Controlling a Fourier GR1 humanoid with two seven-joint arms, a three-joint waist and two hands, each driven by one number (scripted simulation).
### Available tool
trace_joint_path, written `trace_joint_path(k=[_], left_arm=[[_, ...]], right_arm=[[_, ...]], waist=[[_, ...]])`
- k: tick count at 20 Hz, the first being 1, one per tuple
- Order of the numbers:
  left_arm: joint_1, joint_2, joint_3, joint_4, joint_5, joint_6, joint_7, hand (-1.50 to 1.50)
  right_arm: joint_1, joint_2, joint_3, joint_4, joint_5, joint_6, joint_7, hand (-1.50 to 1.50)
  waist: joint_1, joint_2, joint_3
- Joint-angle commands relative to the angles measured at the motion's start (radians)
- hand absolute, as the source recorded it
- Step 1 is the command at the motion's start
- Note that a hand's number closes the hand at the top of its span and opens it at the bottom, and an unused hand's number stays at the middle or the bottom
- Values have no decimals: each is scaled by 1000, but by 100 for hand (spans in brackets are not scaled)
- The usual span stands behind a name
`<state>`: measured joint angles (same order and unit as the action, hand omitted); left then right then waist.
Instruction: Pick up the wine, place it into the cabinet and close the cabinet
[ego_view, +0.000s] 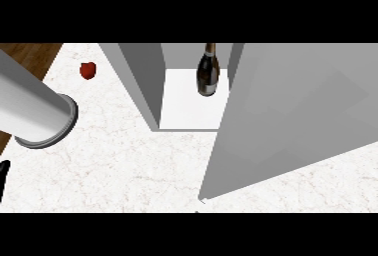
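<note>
The wine (208, 70) stood upright on the white floor of the cabinet (192, 107), toward the back and close to its right-hand side — set deep enough, it seemed, that the door could swing past it. No hand touched the bottle. The cabinet door (295, 120) hung wide open, its large grey panel reaching out over the marbled tabletop (118, 165) and hiding whatever lay behind it on the right.

A tall white cylindrical object stood on the tabletop at the left edge; of the left hand (3, 177) only a dark sliver showed at the frame's edge, so I could not tell whether its fingers were apart or together. The right hand was nowhere to be seen. A small red object (88, 70) lay near the far left corner, well apart from the cabinet.

By my reading, placing was done — closing the door remained.
</note>
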<state>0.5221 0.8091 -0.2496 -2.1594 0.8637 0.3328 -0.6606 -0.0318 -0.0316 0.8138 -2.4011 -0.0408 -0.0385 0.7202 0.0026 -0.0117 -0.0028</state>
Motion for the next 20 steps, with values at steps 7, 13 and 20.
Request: trace_joint_path(k=[7, 13, 20], left_arm=[[-6, 21, 134, 35, 113, -140, 60, -150], [-32, -16, 86, 37, 80, -133, 80, -150], [-82, -39, 76, 37, 70, -102, 116, -150]], right_arm=[[-259, 27, 174, 44, 174, -239, 9, 150], [-449, 24, 137, 131, 126, -346, 49, 150], [-660, 24, 20, 296, -27, -445, -5, 150]], waist=[[12, 5, -1], [20, 8, -1], [38, 14, 0]])
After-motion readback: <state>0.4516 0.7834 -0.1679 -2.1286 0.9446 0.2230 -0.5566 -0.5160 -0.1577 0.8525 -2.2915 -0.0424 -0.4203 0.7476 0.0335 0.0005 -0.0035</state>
